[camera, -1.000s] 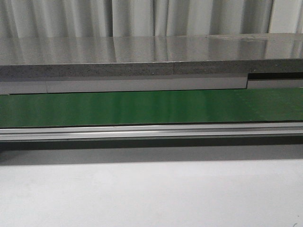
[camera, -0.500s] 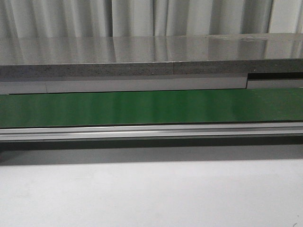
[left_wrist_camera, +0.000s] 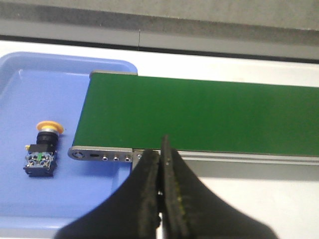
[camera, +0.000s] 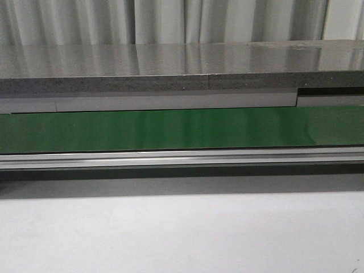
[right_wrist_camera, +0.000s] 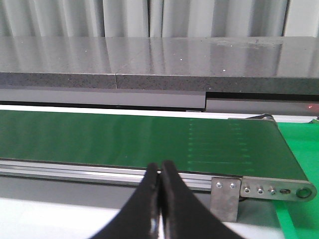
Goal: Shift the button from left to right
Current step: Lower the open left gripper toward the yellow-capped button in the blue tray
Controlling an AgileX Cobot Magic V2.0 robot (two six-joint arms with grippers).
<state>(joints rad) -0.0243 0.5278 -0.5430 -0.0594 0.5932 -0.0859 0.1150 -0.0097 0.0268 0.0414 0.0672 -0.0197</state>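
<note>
Left pincer (left_wrist_camera: 160, 149): your left wrist cam shows the two black fingers pressed together with nothing between them, hovering on the near side of the green belt, right by its end roller.

Right pincer (right_wrist_camera: 160, 172): same deal on your right wrist cam, fingers together and empty, sitting just in front of the belt's near rail, a bit short of the belt's other end.

Bench (camera: 182, 233): pale and plain, it runs along the near side of the belt in your front cam. You won't spot either arm in that view.

Belt rail (camera: 182, 157): silver aluminium strip along the belt's near edge. On the left wrist cam you can see a bracket with small screws at the belt's end.

Green belt (camera: 182, 129): long, flat, stretches right across your front cam.

Button (left_wrist_camera: 43, 149): lying on its side in the blue tray, just off the belt's left end and apart from it. Yellow-orange cap points away from your left pincer, black body with the tiny green mark is nearer to it.

Blue tray (left_wrist_camera: 30, 89): sits under and around the belt's left end.

Grey counter (camera: 182, 71): behind the belt, speckled and shiny.

Curtain (camera: 170, 21): pale folds behind the counter.
</note>
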